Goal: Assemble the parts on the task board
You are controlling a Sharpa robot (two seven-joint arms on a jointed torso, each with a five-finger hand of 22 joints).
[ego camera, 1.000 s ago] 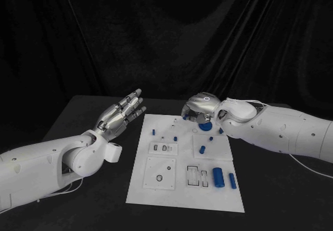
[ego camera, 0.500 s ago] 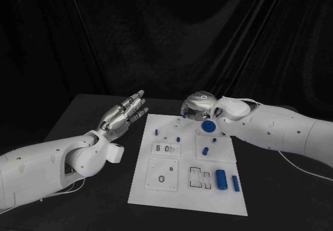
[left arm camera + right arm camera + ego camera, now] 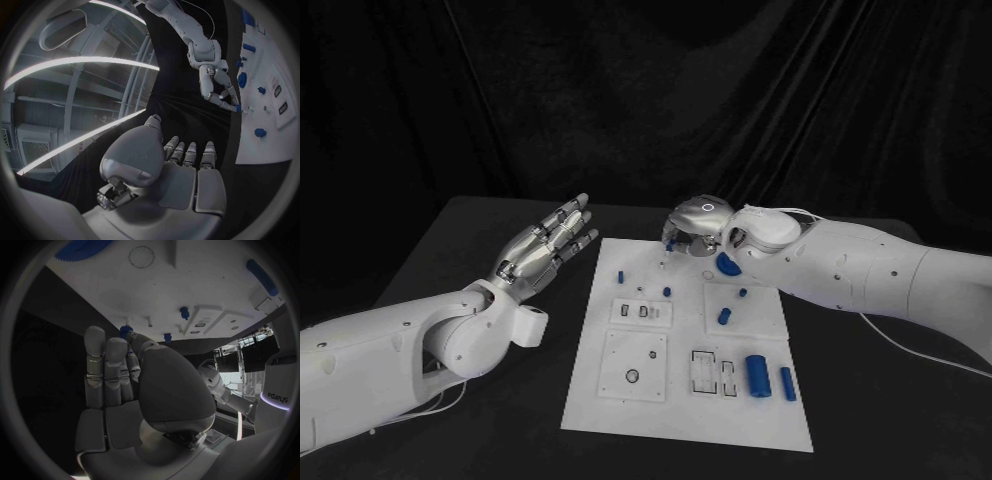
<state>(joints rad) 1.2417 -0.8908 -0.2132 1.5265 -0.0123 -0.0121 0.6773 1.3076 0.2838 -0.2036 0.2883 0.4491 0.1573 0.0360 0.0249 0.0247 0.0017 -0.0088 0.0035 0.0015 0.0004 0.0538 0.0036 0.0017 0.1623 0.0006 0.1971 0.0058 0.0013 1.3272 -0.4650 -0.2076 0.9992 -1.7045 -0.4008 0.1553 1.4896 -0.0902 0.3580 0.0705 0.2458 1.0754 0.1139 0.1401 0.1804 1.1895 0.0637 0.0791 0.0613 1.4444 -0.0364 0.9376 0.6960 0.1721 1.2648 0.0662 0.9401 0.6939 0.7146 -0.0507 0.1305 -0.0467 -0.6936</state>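
The white task board (image 3: 678,408) lies in the middle of the black table. My right hand (image 3: 697,225) hovers over the board's far edge and pinches a small blue toothed part (image 3: 126,331) between thumb and fingertips. A blue gear (image 3: 730,264) lies on the board just beside that hand. Off the board's left side, my left hand (image 3: 548,245) is raised, open and flat with its fingers spread, holding nothing. Small blue pegs (image 3: 666,290) stand in the board, and a large blue cylinder (image 3: 757,374) lies near its front right. The left wrist view shows my right hand (image 3: 219,90) over the board (image 3: 275,140).
A second, thinner blue cylinder (image 3: 788,383) lies next to the large one. Another blue piece (image 3: 723,315) sits mid-board, and one (image 3: 623,277) stands near the left edge. Black cloth hangs behind the table.
My right hand has shifted a little to the left along the board's far edge, covering more of the blue gear. The left hand stays raised and open.
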